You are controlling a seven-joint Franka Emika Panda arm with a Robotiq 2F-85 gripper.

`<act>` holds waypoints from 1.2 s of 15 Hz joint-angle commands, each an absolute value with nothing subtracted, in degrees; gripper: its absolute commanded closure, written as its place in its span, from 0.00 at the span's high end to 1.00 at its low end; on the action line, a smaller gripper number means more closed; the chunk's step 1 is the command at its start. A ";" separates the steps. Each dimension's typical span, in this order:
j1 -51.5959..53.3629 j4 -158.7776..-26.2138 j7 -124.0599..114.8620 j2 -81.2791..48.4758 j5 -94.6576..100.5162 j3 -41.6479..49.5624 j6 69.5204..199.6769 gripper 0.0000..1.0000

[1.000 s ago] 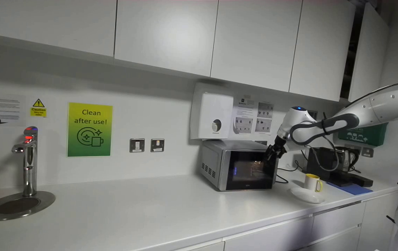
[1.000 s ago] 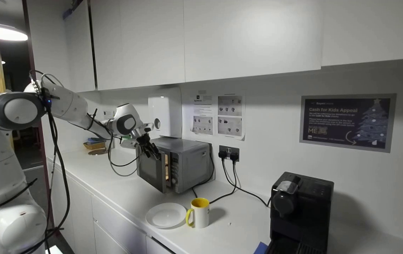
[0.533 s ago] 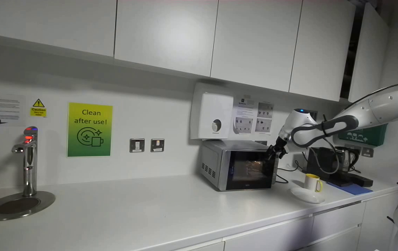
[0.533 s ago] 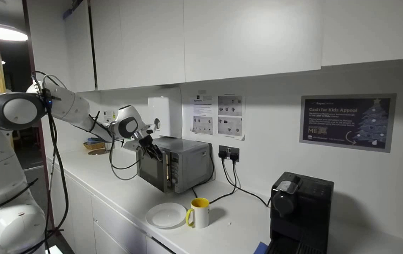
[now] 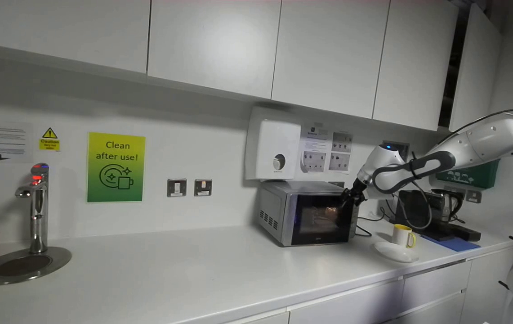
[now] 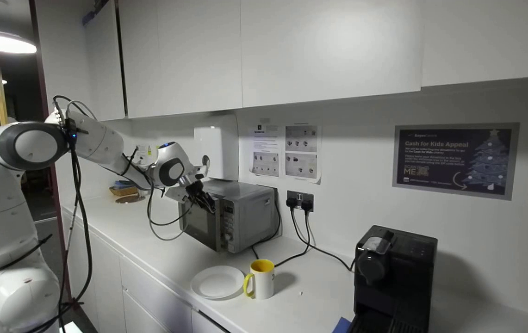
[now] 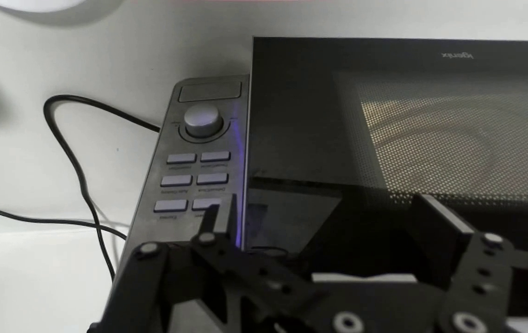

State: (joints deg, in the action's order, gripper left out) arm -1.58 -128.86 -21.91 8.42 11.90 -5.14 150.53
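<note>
A grey microwave (image 6: pixel 257 222) stands on the counter, and it also shows in an exterior view (image 5: pixel 276 211). Its dark glass door (image 7: pixel 301 115) looks closed or almost closed; a light shows through its mesh window. The control panel (image 7: pixel 215 92) with a knob (image 7: pixel 203 121) and several buttons is beside the door edge. My gripper (image 7: pixel 323 201) is open, with nothing seen between its fingers. One finger is over the panel by the door edge, the other in front of the glass. In both exterior views the gripper (image 5: pixel 350 199) (image 6: pixel 209 206) is at the door's upper corner; contact is unclear.
A white plate (image 6: pixel 217 282) and a white mug with yellow inside (image 6: pixel 264 284) stand on the counter before the microwave. A black coffee machine (image 6: pixel 398 277) stands farther along. Black power cables (image 7: pixel 74 157) run beside the microwave. A towel dispenser (image 5: pixel 274 148) and cabinets (image 5: pixel 328 58) are above.
The microwave door has swung inward; the lit gap at its edge has narrowed and no longer shows. My gripper has moved slightly down and toward the microwave, staying at the door.
</note>
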 commanded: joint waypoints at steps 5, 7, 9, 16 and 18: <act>-0.82 -124.35 -20.33 3.68 10.63 -4.49 152.83 1.00; -0.62 -123.86 -20.19 3.11 10.66 -4.40 152.86 1.00; -0.50 -123.38 -20.16 2.92 10.74 -4.36 152.97 1.00; -0.51 -122.41 -17.43 1.96 9.76 -3.78 155.14 1.00; -0.75 -122.55 -16.53 1.59 9.69 -3.45 157.03 1.00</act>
